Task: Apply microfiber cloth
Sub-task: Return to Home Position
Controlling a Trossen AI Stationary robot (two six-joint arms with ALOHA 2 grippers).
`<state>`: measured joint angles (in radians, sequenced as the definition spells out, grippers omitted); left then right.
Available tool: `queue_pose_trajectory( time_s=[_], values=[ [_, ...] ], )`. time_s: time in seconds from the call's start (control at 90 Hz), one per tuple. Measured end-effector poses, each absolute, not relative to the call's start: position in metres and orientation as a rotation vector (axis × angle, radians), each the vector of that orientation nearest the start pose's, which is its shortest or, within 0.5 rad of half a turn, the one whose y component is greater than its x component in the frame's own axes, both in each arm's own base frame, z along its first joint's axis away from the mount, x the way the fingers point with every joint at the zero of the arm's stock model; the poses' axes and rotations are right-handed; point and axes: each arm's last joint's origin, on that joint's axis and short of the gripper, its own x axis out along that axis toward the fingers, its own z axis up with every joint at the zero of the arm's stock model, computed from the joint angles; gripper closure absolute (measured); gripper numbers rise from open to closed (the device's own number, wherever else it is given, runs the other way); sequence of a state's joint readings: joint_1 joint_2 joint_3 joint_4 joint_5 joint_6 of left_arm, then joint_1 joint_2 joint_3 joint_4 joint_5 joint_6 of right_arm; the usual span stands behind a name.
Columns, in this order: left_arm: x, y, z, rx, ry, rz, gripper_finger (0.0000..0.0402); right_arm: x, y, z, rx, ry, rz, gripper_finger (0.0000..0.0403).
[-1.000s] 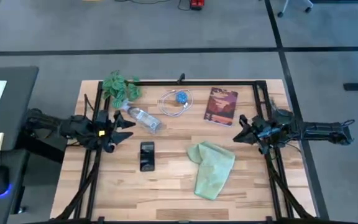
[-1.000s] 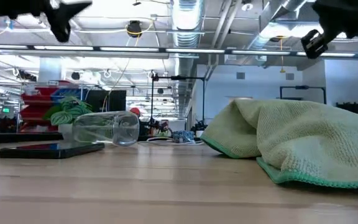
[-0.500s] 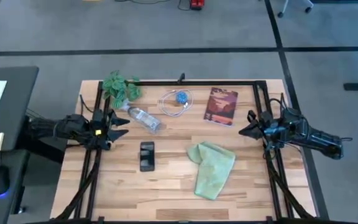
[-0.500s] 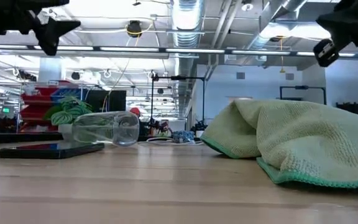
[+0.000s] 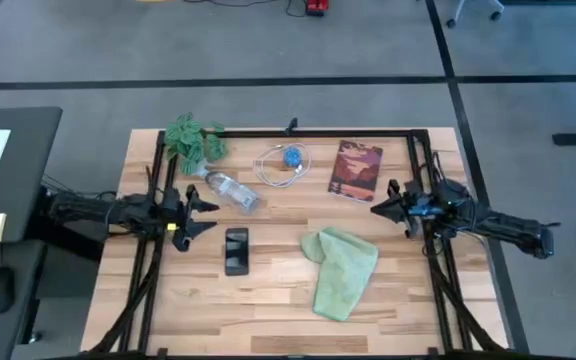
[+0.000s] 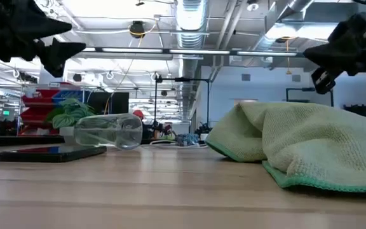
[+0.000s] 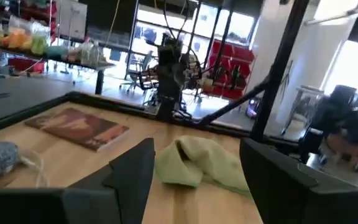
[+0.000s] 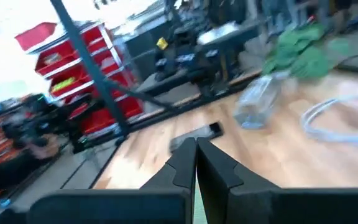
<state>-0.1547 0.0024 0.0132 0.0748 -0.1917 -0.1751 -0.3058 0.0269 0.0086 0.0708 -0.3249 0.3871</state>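
The microfiber cloth (image 5: 343, 272) lay crumpled and partly folded on the wooden counter (image 5: 268, 310), at about 4 o'clock from the counter's centre, taking the overhead view as the dial. Neither claw touched it. In the low view it rose in a soft hump with a darker green hem along its lower edge.

At 9 o'clock from the cloth, well apart from it, a black phone (image 5: 236, 250) lay flat. At 12 o'clock from the cloth sat a reddish book (image 5: 356, 170). A clear bottle (image 5: 230, 191) lay on its side at 12 o'clock from the phone. A leafy plant (image 5: 194, 140) was at 11 o'clock from the bottle, and a coiled white cable (image 5: 285, 163) lay between the bottle and the book.

The right claw (image 5: 380, 205) hung above the counter at 1 o'clock from the cloth, its fingers (image 8: 182, 165) pressed together on nothing. The left claw (image 5: 206, 215) hung at 10 o'clock from the phone, its fingers (image 7: 132, 171) spread wide and empty.
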Motion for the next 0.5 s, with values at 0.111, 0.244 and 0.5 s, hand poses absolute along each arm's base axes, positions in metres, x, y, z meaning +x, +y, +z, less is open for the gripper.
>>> queue_pose_trajectory(
  time_s=[0.111,0.244,0.5],
  values=[
    [0.098,-0.0091,0.1702,-0.186,-0.035,0.057,0.0187,0.0955,-0.021,0.1708,0.371,-0.048,0.01,0.0403],
    [0.0991,-0.0092,0.1686,-0.168,-0.016,0.059,0.0187,0.0955,-0.0209,0.1708,0.371,-0.047,0.012,0.0403],
    [0.0999,-0.0092,0.1673,-0.102,-0.003,0.064,0.0187,0.0956,-0.0209,0.1705,0.37,-0.045,0.013,0.0403]
  ],
)
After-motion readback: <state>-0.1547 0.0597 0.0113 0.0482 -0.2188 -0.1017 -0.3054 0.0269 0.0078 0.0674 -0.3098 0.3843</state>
